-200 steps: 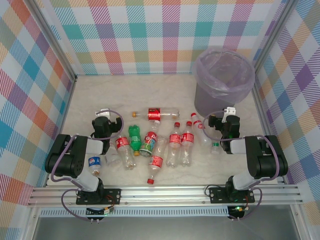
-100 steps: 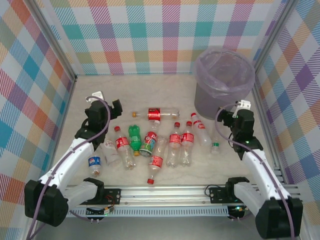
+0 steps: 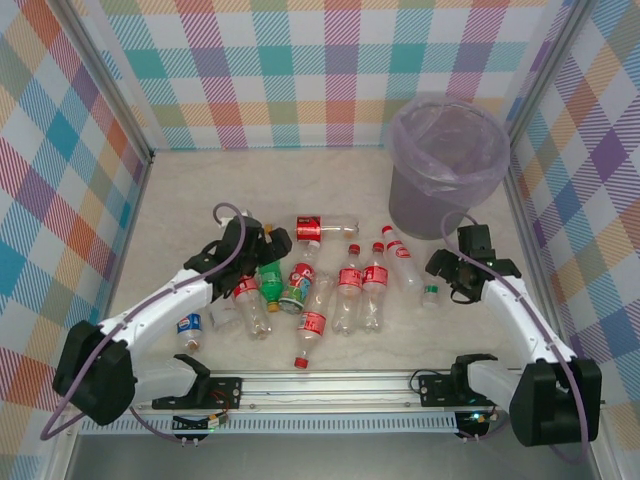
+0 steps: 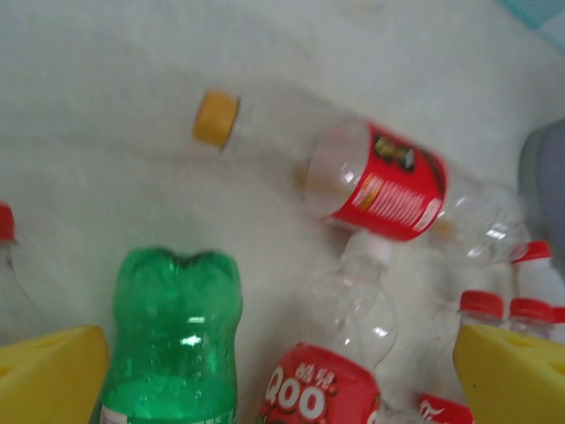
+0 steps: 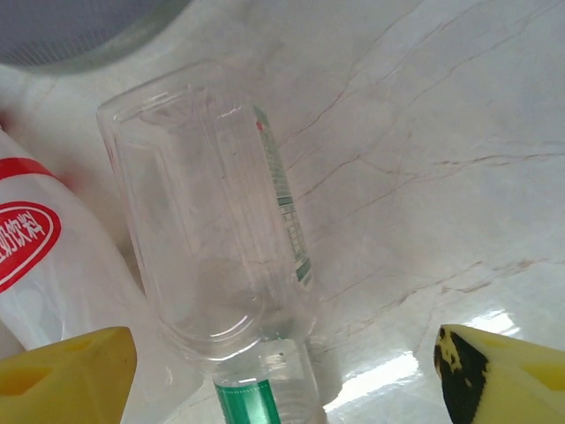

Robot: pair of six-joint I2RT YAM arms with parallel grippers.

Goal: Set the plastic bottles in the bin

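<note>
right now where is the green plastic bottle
In the top view the small green plastic bottle lies left of centre on the table, between a red-labelled clear bottle on its left and a red Qoo-labelled bottle on its right.

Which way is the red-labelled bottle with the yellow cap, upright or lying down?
Lying down. The yellow-capped bottle rests on its side on the table, its cap pointing sideways.
</note>
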